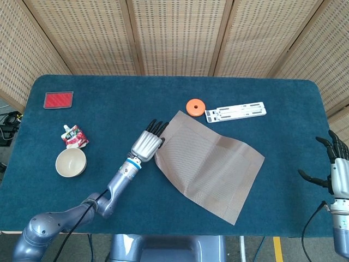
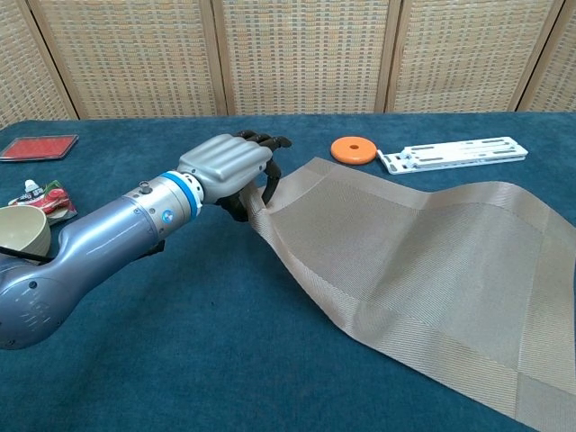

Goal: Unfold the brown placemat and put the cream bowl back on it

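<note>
- The brown placemat (image 1: 210, 164) is lying almost fully spread in the middle of the table (image 1: 163, 98), its left edge lifting and rippling, so I am judging the unfolding nearly done.
- The cream bowl (image 1: 71, 162) is sitting far left of the placemat, not yet returned.
- My left hand (image 1: 147, 143) is curling its fingers (image 2: 268, 171) onto the placemat's left edge, apparently gripping it.
- My right hand (image 1: 334, 166), far right of the placemat, is hanging with fingers spread, holding nothing.

placemat (image 1: 210, 164): brown woven, spread open at table centre, skewed diagonally, left edge lifted and rumpled (a faint crease is seen across its middle) | bowl (image 1: 71, 162): cream, upright, set well left of the placemat, off it
</note>
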Robot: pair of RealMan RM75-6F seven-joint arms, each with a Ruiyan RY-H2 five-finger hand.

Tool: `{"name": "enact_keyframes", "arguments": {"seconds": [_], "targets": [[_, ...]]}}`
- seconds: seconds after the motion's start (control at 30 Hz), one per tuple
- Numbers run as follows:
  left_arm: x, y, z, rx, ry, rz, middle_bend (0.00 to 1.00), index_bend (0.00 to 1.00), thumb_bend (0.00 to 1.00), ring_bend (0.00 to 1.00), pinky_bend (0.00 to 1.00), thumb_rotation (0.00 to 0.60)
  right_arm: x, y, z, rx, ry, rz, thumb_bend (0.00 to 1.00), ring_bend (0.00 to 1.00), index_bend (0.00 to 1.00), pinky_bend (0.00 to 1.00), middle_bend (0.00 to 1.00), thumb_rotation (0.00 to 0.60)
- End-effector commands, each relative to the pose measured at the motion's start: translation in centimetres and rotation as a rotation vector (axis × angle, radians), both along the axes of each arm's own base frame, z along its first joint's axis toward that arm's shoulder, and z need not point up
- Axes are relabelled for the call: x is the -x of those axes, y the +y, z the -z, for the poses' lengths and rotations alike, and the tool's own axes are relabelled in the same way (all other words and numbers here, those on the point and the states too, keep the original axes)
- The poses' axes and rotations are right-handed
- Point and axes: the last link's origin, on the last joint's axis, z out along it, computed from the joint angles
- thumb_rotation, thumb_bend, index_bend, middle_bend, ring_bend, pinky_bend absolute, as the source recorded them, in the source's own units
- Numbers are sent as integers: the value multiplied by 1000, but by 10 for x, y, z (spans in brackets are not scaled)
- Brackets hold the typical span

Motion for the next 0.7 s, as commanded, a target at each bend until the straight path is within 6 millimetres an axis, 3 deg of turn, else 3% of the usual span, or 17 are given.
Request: {"name": "enact_keyframes", "arguments": {"seconds": [0.03, 0.23, 0.43, 0.7], "targets": [[7, -2, -6, -12, -6, 4, 0, 742, 487, 0, 0, 600, -1, 1, 0, -1, 0, -4, 223, 0, 200, 0, 0, 600], [29, -12, -23, -40, -15, -1, 0, 738, 487, 0, 0, 600, -3, 2, 0, -3, 0, -13, 223, 0, 200, 0, 0, 600], [58, -36, -40, -39, -14, -24, 0, 743, 487, 0, 0, 600, -7, 4, 1, -4, 4, -27, 223, 0, 200, 0, 0, 600], [70, -75, -54, 1, 11, 27, 0, 746, 487, 0, 0, 600, -10, 5, 5, -15, 10, -35, 223, 0, 200, 0, 0, 600]]}}
